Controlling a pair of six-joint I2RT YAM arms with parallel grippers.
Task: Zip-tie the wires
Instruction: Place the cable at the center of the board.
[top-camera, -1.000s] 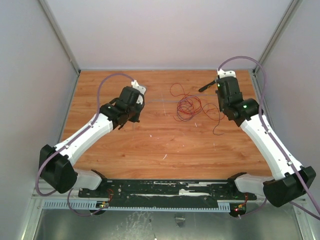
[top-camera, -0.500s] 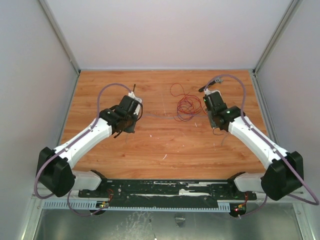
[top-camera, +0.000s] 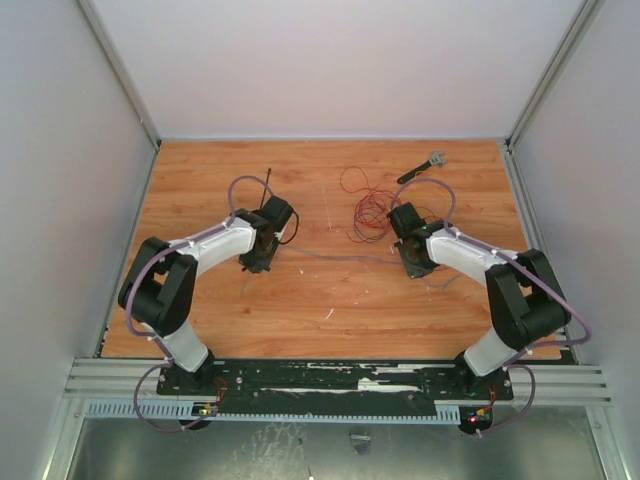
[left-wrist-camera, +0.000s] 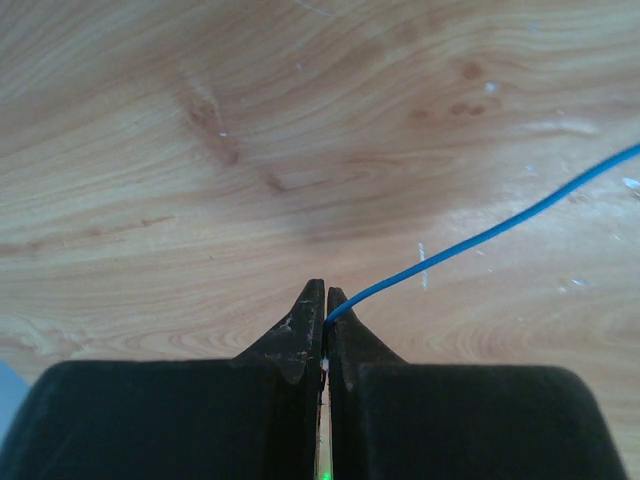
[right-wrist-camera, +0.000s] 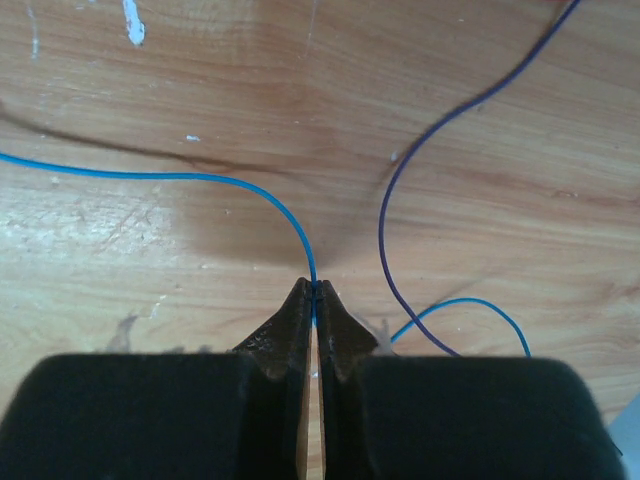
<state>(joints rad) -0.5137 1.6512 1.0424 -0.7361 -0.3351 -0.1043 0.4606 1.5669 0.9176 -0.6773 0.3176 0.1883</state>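
Note:
The wires (top-camera: 372, 212) lie as a loose, mostly red tangle at the back middle of the wooden table. One thin blue wire (left-wrist-camera: 480, 238) runs low across the table between my two grippers. My left gripper (left-wrist-camera: 326, 295) is shut on one end of it, left of the tangle in the top view (top-camera: 258, 260). My right gripper (right-wrist-camera: 314, 287) is shut on the same blue wire (right-wrist-camera: 200, 178), just near-right of the tangle (top-camera: 414, 266). A dark purple strand (right-wrist-camera: 400, 190) curves past the right jaws. The zip tie (top-camera: 267, 184), a thin black strip, shows just behind the left wrist.
A short black tool with a grey head (top-camera: 424, 166) lies at the back right. Purple robot cables (top-camera: 432, 188) loop over both wrists. White walls close the table on three sides. A black rail (top-camera: 330, 378) runs along the near edge.
Both arms have folded in and their grippers have come nearer. The right gripper left the tool's side and now sits near-right of the tangle, with a strand drawn out between the grippers.

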